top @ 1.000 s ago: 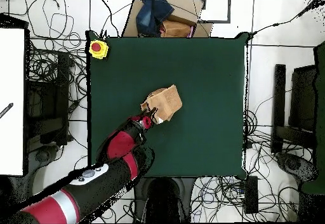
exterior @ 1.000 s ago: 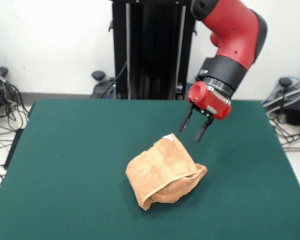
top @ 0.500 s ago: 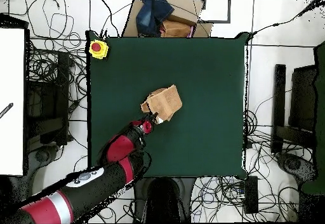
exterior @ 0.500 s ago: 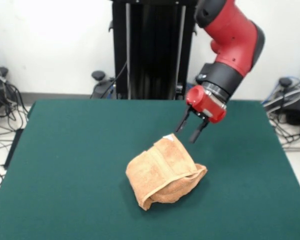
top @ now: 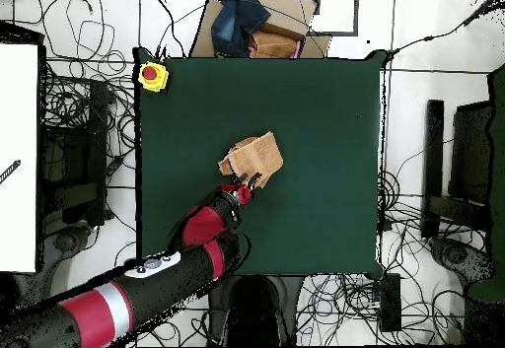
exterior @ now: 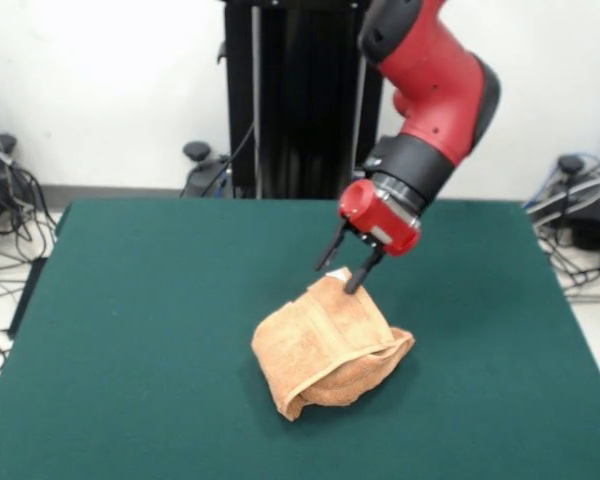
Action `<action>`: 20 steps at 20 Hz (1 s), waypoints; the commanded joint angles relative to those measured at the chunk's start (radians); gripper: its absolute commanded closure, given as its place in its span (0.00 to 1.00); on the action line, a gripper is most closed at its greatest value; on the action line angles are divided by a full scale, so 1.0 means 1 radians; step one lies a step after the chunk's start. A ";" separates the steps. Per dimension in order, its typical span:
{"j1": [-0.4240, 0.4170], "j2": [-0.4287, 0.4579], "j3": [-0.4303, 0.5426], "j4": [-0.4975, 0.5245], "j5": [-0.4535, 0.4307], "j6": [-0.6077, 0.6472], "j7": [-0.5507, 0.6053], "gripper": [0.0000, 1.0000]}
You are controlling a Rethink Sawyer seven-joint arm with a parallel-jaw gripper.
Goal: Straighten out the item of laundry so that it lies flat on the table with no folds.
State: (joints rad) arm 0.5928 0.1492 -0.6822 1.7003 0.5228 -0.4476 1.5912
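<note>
The light orange-tan terry towel [exterior: 330,348] lies bunched in a loose, folded heap near the middle of the dark green felt-like tabletop [exterior: 130,330], a little toward 4 o'clock of centre in the front view. In the overhead view the same towel [top: 253,159] sits close to the middle of the green field, with the arm reaching in from 7 o'clock.

The black two-fingered claw [exterior: 342,268] on the red and black arm hangs at the heap's 12 o'clock corner, its fingers spread with a clear gap between them. One fingertip looks to be at or just touching the raised corner where a small white tag [exterior: 336,272] peeks out; nothing is pinched yet.

As a judgement: terry cloth like this should be light, limp and fairly grippy, so it will drape and drag rather than slide cleanly, and a pinch on one layer may lift the layers under it. The best hold seems to be that upturned corner at 12 o'clock by the tag, or the hemmed edge running along the 6 o'clock side, since a hem gives a firmer bite than the plush middle.

Several things stay unclear. The folds hide how many layers are stacked and where the other three corners lie. The woven band stripes cannot be made out with any certainty. Whether the fingertip truly touches the cloth or hovers just above it cannot be settled. From overhead, the claw [top: 247,188] can be made out at the towel's edge.
</note>
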 commanded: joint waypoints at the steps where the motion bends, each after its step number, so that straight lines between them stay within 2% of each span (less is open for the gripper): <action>1: -0.044 0.061 0.050 -0.126 0.033 -0.062 0.132 0.00; 7: -0.041 0.075 0.111 -0.153 0.060 -0.033 0.154 0.00; 11: -0.092 0.077 0.203 -0.199 -0.006 -0.045 0.196 0.00; 13: -0.097 0.083 0.231 -0.211 -0.005 -0.055 0.213 0.00; 16: -0.082 0.093 0.236 -0.218 0.021 -0.027 0.197 0.00; 20: -0.057 0.132 0.231 -0.231 0.102 -0.036 0.198 0.00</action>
State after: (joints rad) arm 0.5313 0.2193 -0.6479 1.6309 0.5271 -0.4772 1.5912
